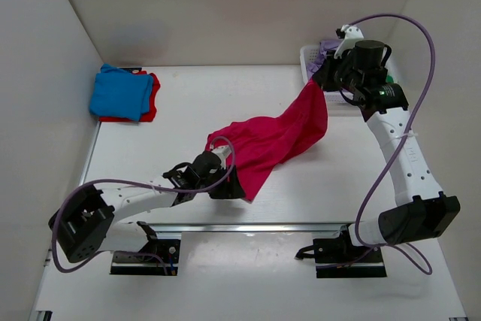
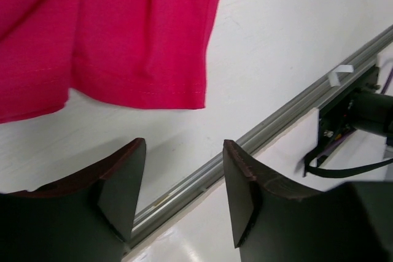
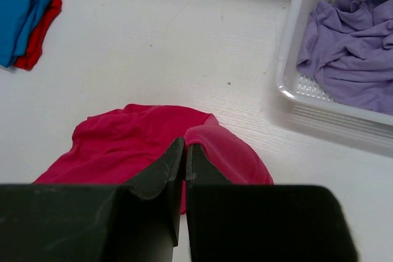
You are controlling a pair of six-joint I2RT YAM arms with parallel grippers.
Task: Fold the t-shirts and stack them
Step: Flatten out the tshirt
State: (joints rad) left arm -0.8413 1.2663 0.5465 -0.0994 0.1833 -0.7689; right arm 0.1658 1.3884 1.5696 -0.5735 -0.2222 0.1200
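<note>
the right hand (image 3: 185,146) is clamping a corner of the crimson-pink t-shirt (image 1: 274,139). the left hand (image 2: 184,146) is gaping empty just beside its hem.

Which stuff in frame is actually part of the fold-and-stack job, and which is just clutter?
Job: crimson-pink shirt, blue shirt, red shirt under the blue one, lavender shirt.
Lying about: white basket holding the lavender one, metal rail.

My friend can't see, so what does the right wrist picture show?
The right gripper, shut, pinches a crimson-pink t-shirt over a white table. A white basket at right holds a lavender shirt; a blue shirt and a red shirt lie top left.
</note>
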